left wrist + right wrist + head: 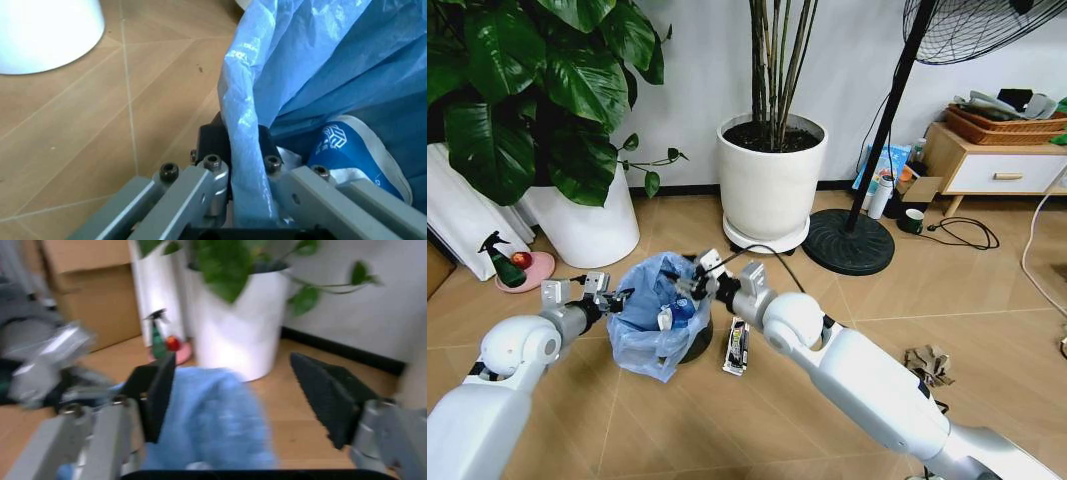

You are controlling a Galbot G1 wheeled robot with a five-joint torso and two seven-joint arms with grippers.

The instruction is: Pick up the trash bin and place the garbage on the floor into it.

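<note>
The trash bin (665,322), a small dark bin lined with a light blue bag, stands on the floor (627,420) of herringbone boards. My left gripper (615,297) is shut on its rim; in the left wrist view the gripper (241,150) pinches the blue bag (300,65). My right gripper (693,285) hovers open over the bin's mouth, its pads (159,392) wide apart above the bag (213,425). Garbage lies inside the bin, including a blue-white wrapper (347,150). A black-white wrapper (737,347) lies on the floor beside the bin, and crumpled brown paper (929,362) lies farther right.
Two big white plant pots (770,180) (587,225) stand behind the bin. A green spray bottle (499,260) is at the left. A fan's round black base (847,242) and a wooden cabinet (992,165) are at the right, with a cable (962,235) on the floor.
</note>
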